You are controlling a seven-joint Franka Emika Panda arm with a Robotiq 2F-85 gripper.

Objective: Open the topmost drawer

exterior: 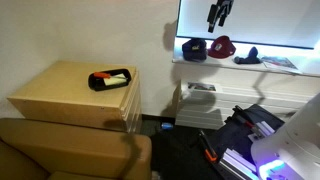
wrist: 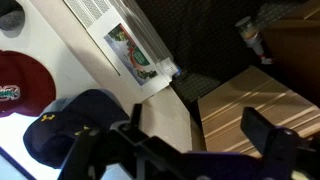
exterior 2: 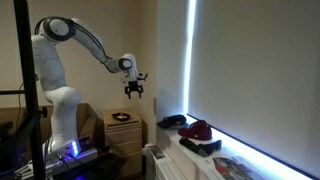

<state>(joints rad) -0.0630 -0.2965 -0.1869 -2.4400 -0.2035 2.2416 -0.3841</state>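
Jaws apart, the black two-finger gripper (exterior 2: 134, 90) hangs well above the shallow light-tan wooden topmost drawer (exterior: 133, 92); a misaligned descent could strike the beige cabinet top (exterior: 60, 92) instead.

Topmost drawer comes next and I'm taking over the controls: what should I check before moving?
1. End effector open: ok, fingers spread wide in the wrist view.
2. End effector close to the topmost drawer: not ok, it hangs high by the window.
3. Drawer handle located: cannot tell, no view resolves it.
4. Black tray fully on the cabinet top: ok.
5. Red cap away from the cabinet: ok, it lies on the sill.
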